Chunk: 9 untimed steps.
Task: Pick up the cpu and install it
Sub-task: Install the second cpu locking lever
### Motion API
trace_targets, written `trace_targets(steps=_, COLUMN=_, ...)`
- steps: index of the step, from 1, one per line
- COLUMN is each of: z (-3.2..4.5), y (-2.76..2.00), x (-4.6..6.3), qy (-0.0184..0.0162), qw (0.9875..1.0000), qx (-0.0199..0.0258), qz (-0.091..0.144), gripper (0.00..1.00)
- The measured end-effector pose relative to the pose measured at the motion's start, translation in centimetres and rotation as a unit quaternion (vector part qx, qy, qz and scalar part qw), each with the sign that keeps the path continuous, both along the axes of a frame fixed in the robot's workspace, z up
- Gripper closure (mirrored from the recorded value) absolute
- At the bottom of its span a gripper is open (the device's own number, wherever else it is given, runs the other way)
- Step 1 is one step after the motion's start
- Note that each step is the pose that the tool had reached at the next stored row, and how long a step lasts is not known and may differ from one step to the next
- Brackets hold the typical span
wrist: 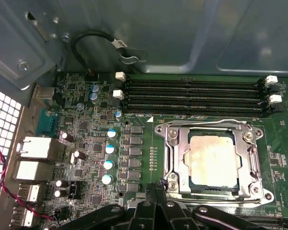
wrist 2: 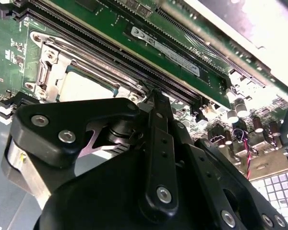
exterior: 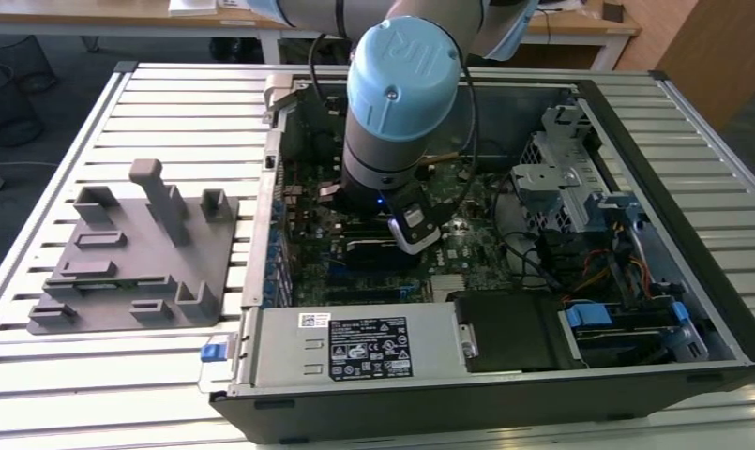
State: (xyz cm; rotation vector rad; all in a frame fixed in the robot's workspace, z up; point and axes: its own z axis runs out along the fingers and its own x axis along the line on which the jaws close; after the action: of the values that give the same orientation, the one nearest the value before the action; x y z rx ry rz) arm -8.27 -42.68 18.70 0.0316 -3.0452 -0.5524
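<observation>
The cpu (wrist: pixel 213 160), a pale silver square, lies flat in its socket on the green motherboard (wrist: pixel 86 129), with the metal socket frame (wrist: pixel 170 143) lying around its edges. In the second wrist view the cpu (wrist 2: pixel 84 88) shows just beyond the black fingers (wrist 2: pixel 156 124). My gripper (wrist: pixel 159 186) is shut with nothing between its fingertips, and its tip stands at the socket's corner beside the cpu. In the exterior view the gripper (exterior: pixel 413 239) reaches down into the open computer case (exterior: pixel 677 281).
Several memory slots (wrist: pixel 192 96) run along the far side of the socket. Capacitors (wrist: pixel 108 148) and rear ports (wrist: pixel 36 146) stand beside it. A grey labelled box (exterior: pixel 352 347) fills the case's near corner. A grey fixture (exterior: pixel 140 253) sits on the slatted table (exterior: pixel 127 375).
</observation>
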Motion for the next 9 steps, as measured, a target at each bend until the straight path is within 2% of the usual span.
trace_targets(steps=4, z=0.03, y=0.1, x=0.0, qy=-0.0001, qw=1.0, qx=0.0009, qz=0.0, gripper=0.89)
trace_targets(steps=9, z=0.62, y=0.55, x=0.0, qy=0.0, qw=1.0, qx=0.0009, qz=0.0, gripper=0.89)
